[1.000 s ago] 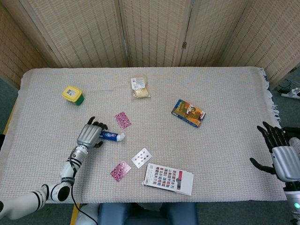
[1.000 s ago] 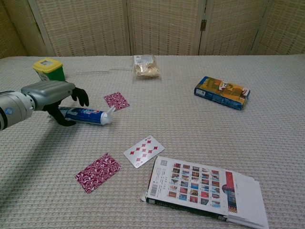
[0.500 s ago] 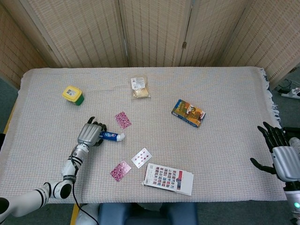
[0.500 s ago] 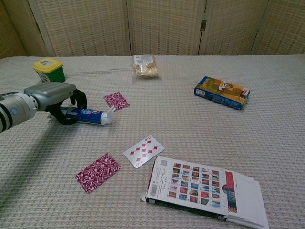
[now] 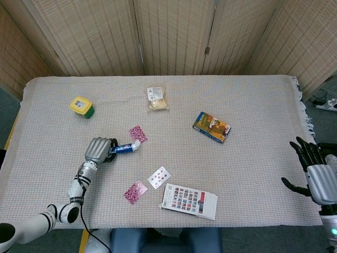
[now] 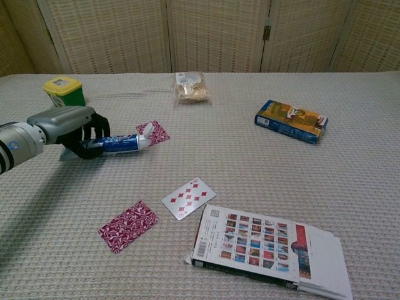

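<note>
Head view: left hand (image 5: 100,149) grips the toothpaste tube (image 5: 125,147), its cap just beside the patterned card (image 5: 138,134); right hand (image 5: 316,176) hangs spread, holding nothing. Chest view: left hand (image 6: 70,128) is wrapped round the tube (image 6: 120,143), below the yellow-lidded tub (image 6: 64,90).

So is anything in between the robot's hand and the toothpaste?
No, nothing is. The left hand already holds the toothpaste tube by its tail end; the cap end pokes out over a face-down playing card.
</note>
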`<action>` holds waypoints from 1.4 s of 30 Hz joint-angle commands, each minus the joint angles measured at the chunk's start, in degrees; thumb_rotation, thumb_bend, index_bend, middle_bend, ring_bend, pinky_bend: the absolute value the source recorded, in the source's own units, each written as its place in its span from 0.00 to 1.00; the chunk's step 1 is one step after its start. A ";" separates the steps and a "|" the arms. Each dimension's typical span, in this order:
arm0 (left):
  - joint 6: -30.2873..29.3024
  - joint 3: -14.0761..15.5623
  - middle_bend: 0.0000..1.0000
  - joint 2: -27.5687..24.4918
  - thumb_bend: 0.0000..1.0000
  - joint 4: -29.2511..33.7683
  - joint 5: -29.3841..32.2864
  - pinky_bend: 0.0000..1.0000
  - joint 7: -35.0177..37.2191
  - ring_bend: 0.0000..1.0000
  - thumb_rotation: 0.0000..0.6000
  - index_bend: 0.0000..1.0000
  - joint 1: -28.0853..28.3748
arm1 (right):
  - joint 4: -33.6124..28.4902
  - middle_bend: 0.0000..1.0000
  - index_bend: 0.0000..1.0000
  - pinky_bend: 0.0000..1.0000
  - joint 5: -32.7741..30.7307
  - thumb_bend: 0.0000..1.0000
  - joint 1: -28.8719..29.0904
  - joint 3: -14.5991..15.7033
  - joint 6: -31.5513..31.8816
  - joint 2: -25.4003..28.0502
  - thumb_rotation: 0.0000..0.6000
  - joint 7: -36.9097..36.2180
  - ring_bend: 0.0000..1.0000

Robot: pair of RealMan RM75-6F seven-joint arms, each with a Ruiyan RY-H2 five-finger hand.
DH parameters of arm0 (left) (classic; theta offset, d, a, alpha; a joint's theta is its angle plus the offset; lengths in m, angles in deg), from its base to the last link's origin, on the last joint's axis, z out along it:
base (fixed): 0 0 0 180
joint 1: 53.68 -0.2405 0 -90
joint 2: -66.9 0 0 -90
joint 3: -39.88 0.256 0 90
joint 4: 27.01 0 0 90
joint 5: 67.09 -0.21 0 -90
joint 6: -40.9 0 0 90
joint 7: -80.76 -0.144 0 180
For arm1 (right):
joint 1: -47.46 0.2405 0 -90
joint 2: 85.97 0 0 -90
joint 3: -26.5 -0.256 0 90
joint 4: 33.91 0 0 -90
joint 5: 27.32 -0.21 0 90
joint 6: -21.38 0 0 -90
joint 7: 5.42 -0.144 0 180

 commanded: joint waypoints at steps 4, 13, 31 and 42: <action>-6.13 2.26 0.80 -2.51 0.71 1.18 -7.40 0.66 11.93 0.69 1.00 0.77 -2.88 | -2.26 0.00 0.00 0.00 1.50 0.27 0.56 -0.10 0.24 1.32 1.00 2.26 0.00; -12.41 3.54 0.81 -8.76 0.72 13.34 -12.15 0.68 13.82 0.71 1.00 0.78 -5.26 | -10.11 0.01 0.08 0.00 7.35 0.27 5.98 -0.84 -4.29 3.84 1.00 7.97 0.00; -13.70 4.85 0.81 -13.46 0.73 35.16 -14.86 0.68 2.27 0.71 1.00 0.78 -5.52 | -22.12 0.03 0.38 0.00 -0.09 0.33 23.92 -6.45 -27.07 -3.77 1.00 21.04 0.00; -13.46 4.61 0.81 -11.47 0.74 37.98 -14.36 0.68 -2.37 0.71 1.00 0.78 -5.10 | -22.41 0.02 0.33 0.00 -3.54 0.33 29.48 -7.51 -30.84 -10.20 1.00 22.64 0.00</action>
